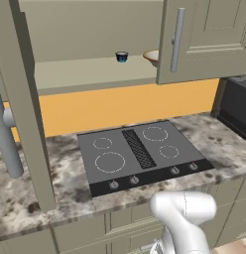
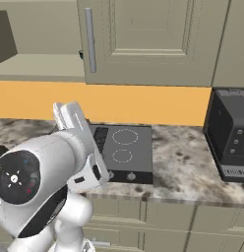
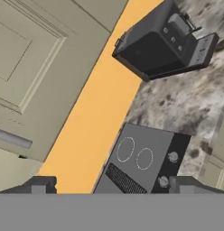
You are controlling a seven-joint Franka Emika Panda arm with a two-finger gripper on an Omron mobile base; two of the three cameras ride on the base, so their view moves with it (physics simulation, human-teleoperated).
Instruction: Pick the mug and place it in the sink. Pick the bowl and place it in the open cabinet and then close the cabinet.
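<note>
Left base view, noted largest first: the cabinet [image 1: 95, 69] is seen open across the top, its inner shelf bare at centre, one door [image 1: 207, 39] shut at 2 o'clock with a vertical bar handle [image 1: 177, 39]. The bowl [image 1: 152, 57] is found on that shelf, mostly hidden behind the door edge; only its left rim is seen, opening upward, its wide axis lying flat along the shelf. A tiny dark blue cup [image 1: 122, 56] stands just beside it at 9 o'clock. Below, the cooktop [image 1: 140, 154] is set into the counter [image 1: 219, 144].

In the hand view the gripper [image 3: 111, 186] is seen with fingertips spread wide, nothing held. The shut door is judged to lie at 10 o'clock from the gripper, and closing the open one is taken as the remaining step.
</note>
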